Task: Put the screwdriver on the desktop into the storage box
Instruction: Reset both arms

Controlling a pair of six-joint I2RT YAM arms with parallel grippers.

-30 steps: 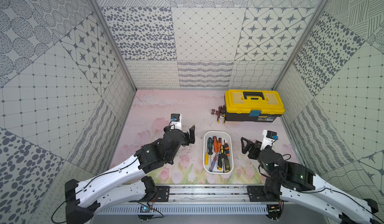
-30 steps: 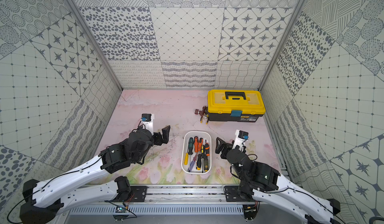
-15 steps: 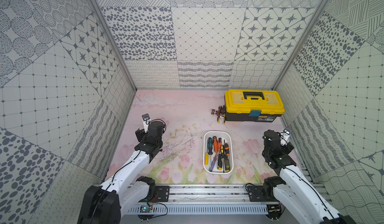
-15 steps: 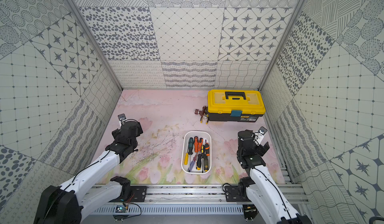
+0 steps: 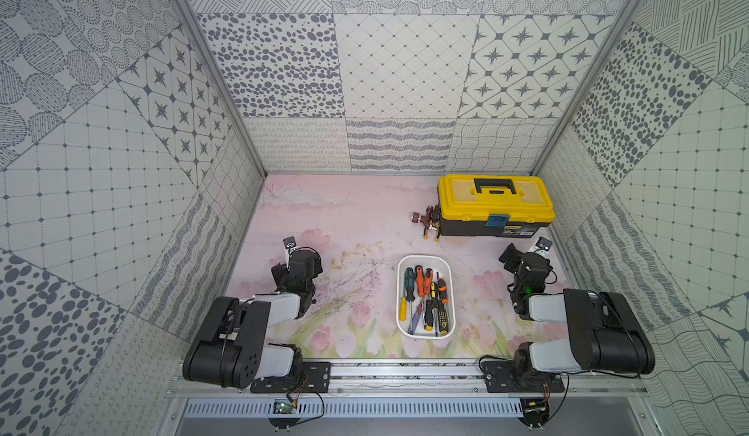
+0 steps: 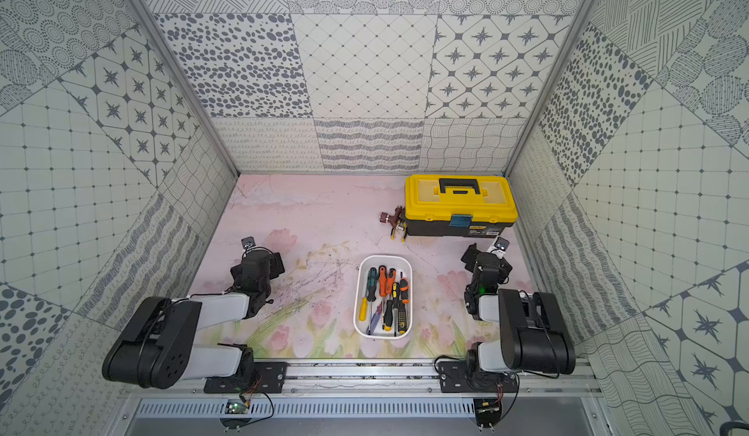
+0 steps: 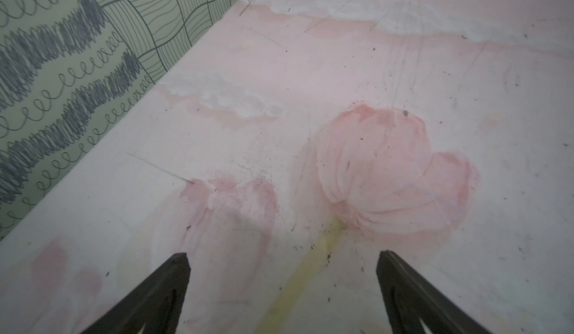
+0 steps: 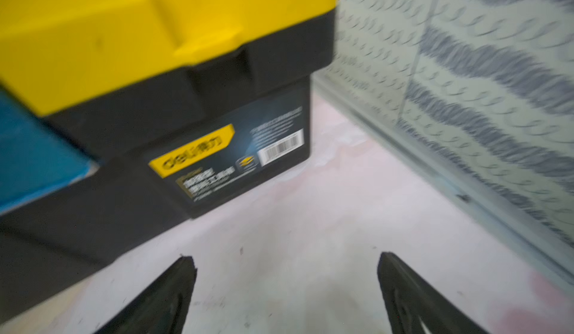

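Screwdrivers (image 5: pixel 422 288) laid in the storage box (image 5: pixel 425 257); task judged complete.
Left gripper (image 7: pixel 282 258) and right gripper (image 8: pixel 285 259) are held apart, empty, over the desktop (image 5: pixel 344 219); no stray screwdriver is made out, so only parking is called for.

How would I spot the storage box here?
Find the yellow-lidded toolbox at the back of the flowered table. Nearer the front edge, about midway across, lies the storage box. It alone is white, lidless and holds screwdrivers.

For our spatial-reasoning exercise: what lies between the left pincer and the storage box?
Only bare, scratched desktop, shown in both top views.
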